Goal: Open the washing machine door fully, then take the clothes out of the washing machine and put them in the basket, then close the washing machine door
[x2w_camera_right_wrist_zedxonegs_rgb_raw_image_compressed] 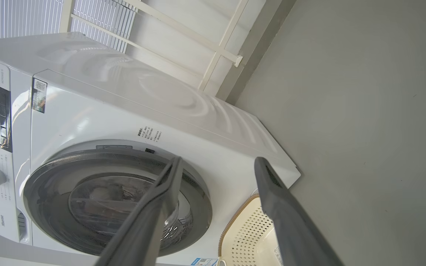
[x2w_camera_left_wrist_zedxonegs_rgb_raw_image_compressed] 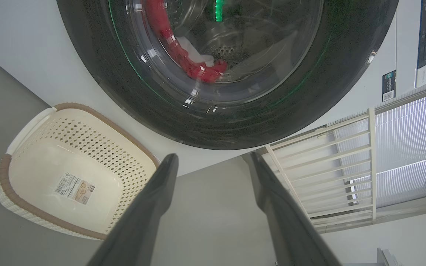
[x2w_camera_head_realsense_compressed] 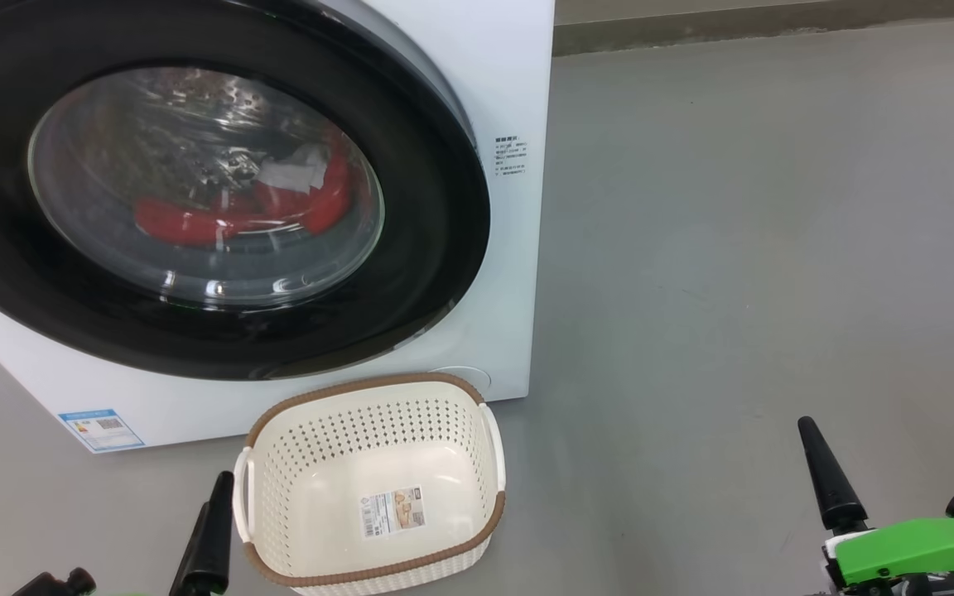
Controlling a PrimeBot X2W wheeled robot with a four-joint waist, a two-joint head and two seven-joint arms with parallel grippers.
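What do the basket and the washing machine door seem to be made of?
The basket looks like matte cream plastic: moulded rows of holes, brown woven-look rim. The washing machine door seems glossy black plastic around a clear window, probably glass: it reflects light and shows the red clothes behind.

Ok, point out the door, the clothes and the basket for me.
door (x2w_camera_head_realsense_compressed: 436,232): head view, on the black rim's right side.
clothes (x2w_camera_head_realsense_compressed: 183,222): head view, on the red fabric's left part.
basket (x2w_camera_head_realsense_compressed: 361,430): head view, on the perforated far wall.
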